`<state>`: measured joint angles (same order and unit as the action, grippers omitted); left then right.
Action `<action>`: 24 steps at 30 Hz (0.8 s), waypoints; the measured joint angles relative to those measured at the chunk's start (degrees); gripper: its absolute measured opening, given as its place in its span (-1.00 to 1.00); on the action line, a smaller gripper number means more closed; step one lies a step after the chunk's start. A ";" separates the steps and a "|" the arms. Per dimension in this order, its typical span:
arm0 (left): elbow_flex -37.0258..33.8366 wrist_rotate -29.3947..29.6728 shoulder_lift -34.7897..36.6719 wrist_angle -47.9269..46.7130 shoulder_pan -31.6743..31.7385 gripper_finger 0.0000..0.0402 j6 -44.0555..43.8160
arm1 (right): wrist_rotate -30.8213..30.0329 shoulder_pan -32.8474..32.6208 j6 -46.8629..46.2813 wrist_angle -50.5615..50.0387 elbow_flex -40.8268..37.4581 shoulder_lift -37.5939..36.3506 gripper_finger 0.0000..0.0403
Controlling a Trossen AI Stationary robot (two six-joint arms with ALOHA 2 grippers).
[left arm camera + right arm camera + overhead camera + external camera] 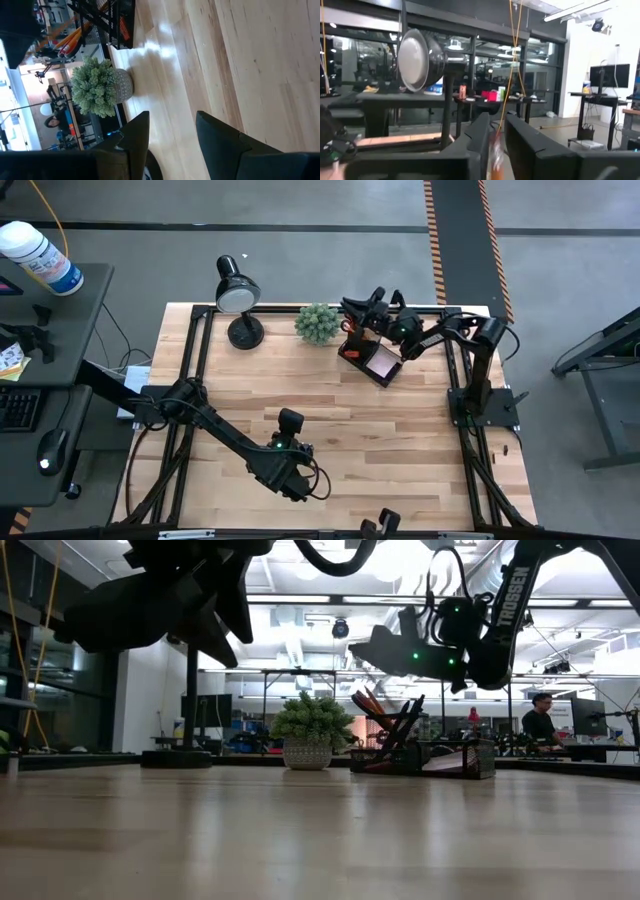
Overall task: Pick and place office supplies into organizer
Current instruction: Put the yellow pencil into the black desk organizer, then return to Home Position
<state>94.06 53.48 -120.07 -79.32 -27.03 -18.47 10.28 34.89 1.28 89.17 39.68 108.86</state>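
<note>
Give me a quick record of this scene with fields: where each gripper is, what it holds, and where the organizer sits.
right gripper: above the organizer's pen cup, nothing between its fingers
left gripper: open, empty, over bare wood near the table's front
organizer: back of the table, right of the plant
lamp: left of the plant

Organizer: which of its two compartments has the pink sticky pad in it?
The low tray, the part of the organizer nearer the table's middle, holds the pink sticky pad. The tall pen cup beside the plant holds upright orange-handled items instead.
</note>
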 joint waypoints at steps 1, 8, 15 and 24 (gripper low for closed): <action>0.00 0.05 0.00 -0.01 0.00 -0.25 -0.01 | -0.02 0.00 0.00 -0.56 0.00 0.00 -0.73; 0.00 0.06 0.00 0.14 0.00 -0.25 -0.01 | 0.00 0.00 -0.57 -1.32 -0.02 -0.02 -0.68; 0.00 0.05 0.00 0.16 0.00 -0.25 -0.01 | 0.78 -0.13 -1.36 0.49 -0.02 -0.03 -0.73; 0.00 -0.01 0.00 -0.41 0.00 -0.25 -0.03 | 6.34 -2.65 -0.87 -3.56 -0.02 -4.17 -0.96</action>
<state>94.06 53.48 -120.07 -79.73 -27.03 -18.50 16.63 32.24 0.41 85.61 39.66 104.69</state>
